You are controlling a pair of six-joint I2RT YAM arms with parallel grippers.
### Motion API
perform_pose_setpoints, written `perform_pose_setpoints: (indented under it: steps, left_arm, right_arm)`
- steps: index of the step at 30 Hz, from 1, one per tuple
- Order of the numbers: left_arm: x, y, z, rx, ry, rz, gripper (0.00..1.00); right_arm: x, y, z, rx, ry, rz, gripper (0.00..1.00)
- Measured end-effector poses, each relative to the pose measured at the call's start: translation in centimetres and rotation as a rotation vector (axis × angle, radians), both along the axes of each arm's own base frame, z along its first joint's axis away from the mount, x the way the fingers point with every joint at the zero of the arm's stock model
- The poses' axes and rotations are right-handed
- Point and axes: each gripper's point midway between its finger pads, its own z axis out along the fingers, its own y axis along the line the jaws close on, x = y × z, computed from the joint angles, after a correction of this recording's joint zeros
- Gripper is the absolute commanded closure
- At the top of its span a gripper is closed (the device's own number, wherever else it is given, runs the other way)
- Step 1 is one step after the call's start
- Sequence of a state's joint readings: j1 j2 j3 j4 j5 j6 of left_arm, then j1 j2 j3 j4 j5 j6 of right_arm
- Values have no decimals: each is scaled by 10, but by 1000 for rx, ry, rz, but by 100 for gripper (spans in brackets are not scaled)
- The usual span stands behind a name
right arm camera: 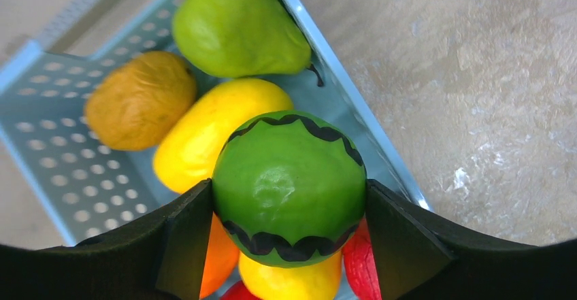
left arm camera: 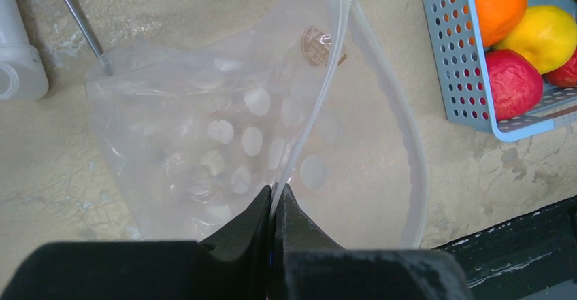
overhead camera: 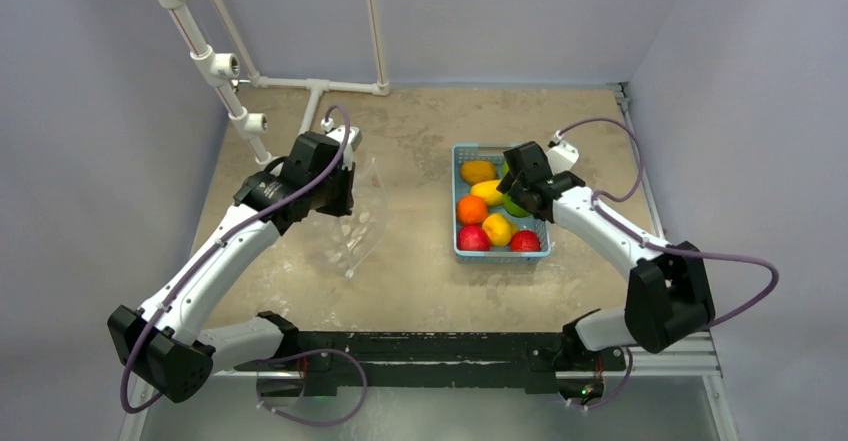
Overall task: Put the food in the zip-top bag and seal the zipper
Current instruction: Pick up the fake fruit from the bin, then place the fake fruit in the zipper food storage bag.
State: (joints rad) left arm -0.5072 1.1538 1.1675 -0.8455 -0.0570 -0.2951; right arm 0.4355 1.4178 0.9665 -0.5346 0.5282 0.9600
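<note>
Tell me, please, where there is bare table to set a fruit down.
Bare table lies between the zip-top bag and the blue basket, and beyond the basket's far rim. The basket is packed with fruit; a screwdriver and white pipe sit on the bag's other side.

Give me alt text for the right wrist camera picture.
The right gripper clamps a round green toy fruit with dark stripes over a light-blue basket holding a green pear, a yellow fruit and a brownish one.

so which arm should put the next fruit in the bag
Right. The right claw is shut on the striped green fruit over the basket; the left claw is pinched on the zipper, holding the bag open.
</note>
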Motion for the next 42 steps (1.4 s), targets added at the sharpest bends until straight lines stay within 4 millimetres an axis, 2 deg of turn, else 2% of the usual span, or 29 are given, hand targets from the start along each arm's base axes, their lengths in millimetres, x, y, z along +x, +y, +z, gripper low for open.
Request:
perform_pose_setpoints:
  steps: [4, 8, 15, 19, 24, 28, 35, 39, 42]
  left_arm:
    - [1, 0, -2, 5, 4, 2, 100]
    - [2, 0, -5, 12, 16, 3, 100]
    - [3, 0, -10, 19, 30, 14, 100]
    - [5, 0, -12, 20, 39, 29, 100]
    - [6, -1, -12, 13, 47, 43, 100]
    - [6, -2, -12, 3, 50, 60, 100]
    - [9, -4, -8, -17, 47, 80, 100]
    - [10, -5, -6, -24, 44, 85, 100]
    - [10, -6, -4, -35, 44, 96, 100]
  right_arm:
    - [7, 4, 30, 24, -74, 23, 96]
    - [14, 12, 61, 57, -148, 79, 98]
    - [20, 41, 103, 119, -257, 237, 100]
    - [16, 70, 122, 171, -312, 358, 100]
    - [3, 117, 147, 231, -368, 525, 100]
    - [-12, 157, 172, 285, -427, 677, 100]
    - [-42, 208, 199, 374, -508, 909, 100]
    - [-56, 234, 208, 411, -546, 1015, 100]
    - [-69, 254, 204, 425, -539, 1085, 100]
